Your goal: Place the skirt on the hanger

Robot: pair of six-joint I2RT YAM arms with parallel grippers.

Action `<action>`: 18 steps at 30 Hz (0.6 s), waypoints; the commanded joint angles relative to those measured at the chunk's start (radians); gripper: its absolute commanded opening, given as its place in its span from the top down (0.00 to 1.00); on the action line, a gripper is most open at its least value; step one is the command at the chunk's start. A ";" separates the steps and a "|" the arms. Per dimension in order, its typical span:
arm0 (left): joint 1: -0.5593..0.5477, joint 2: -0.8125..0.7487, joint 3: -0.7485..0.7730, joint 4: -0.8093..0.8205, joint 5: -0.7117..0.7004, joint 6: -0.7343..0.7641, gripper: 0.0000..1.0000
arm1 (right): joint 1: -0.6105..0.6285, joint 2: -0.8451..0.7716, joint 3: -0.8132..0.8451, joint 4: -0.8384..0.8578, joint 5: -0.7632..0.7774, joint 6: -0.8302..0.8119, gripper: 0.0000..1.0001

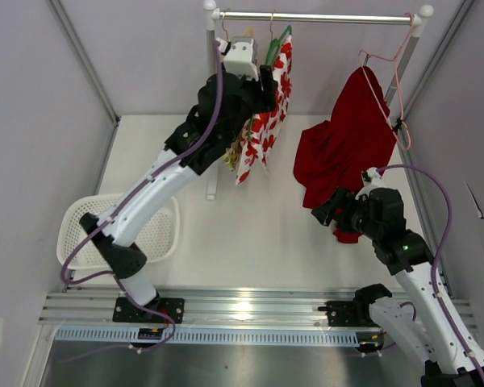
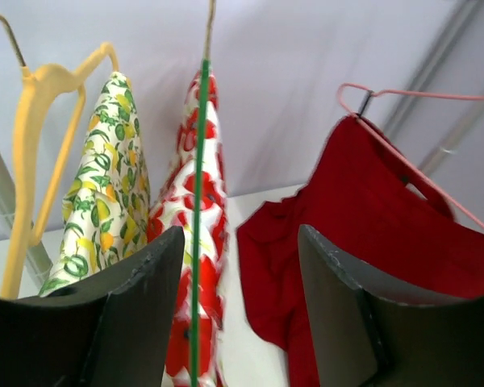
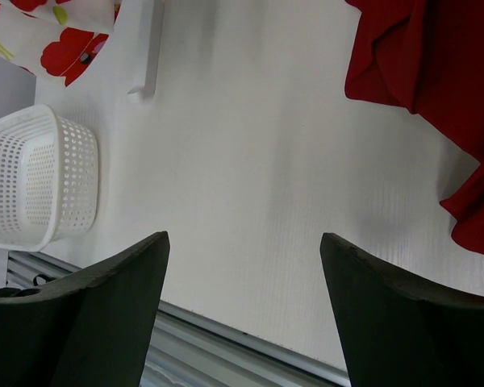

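As skirt (image 1: 266, 137) hangs far left, left gripper (image 2: 240, 242) spread wide, hanger (image 2: 198, 242) between fingers (image 2: 137, 306).
Right gripper (image 3: 244, 242) wide too, near right, well apart from skirt.

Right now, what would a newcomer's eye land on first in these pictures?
The big red skirt, draped crookedly over a pink hanger on the rail at the right. Next, the floral skirt hanging near the rail's left end, with the left tool open right by it. Then the white basket on the table at left.
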State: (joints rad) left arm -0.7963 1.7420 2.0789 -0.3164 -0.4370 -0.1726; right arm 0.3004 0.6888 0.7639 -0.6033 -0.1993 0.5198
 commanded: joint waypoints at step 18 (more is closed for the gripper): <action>-0.118 -0.883 -0.939 -0.087 0.049 -0.203 0.34 | -0.017 -0.014 0.137 0.000 0.028 -0.043 0.01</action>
State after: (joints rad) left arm -0.9073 0.9218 1.2163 -0.3500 -0.3962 -0.3130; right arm 0.2878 0.6765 0.8524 -0.6235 -0.1810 0.4770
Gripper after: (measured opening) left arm 0.658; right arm 0.992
